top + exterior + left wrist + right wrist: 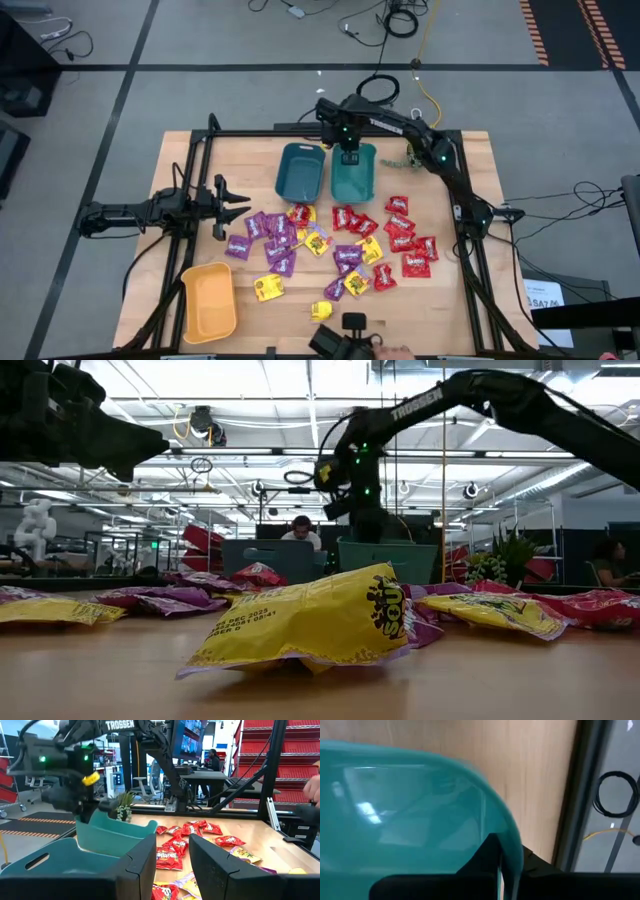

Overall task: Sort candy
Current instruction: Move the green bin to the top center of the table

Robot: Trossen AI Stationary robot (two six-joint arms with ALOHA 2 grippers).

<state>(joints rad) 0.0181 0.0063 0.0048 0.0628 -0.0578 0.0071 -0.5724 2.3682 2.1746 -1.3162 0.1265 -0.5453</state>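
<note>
Several purple (270, 235), yellow (318, 240) and red (405, 240) candy packets lie loose on the wooden table; in the low view one yellow packet (320, 620) lies closest. Two teal bins stand at the table's far middle. My right gripper (348, 155) points down at the far end of the right teal bin (352, 178) and is shut on it. At the table's left my left gripper (235, 200) stands level and open, and its fingers (145, 865) hold nothing. My right gripper has the right teal bin's far rim (512, 847) between its two fingers, one finger inside the bin and one outside. The fingers come from above, pointing down. The bin rests on the table.
The other teal bin (300, 170) stands just left of the held one. An orange bin (210, 300) sits at the near left corner. A small green plant (395, 160) stands right of the bins. A person's hand (314, 790) shows by the table's near edge.
</note>
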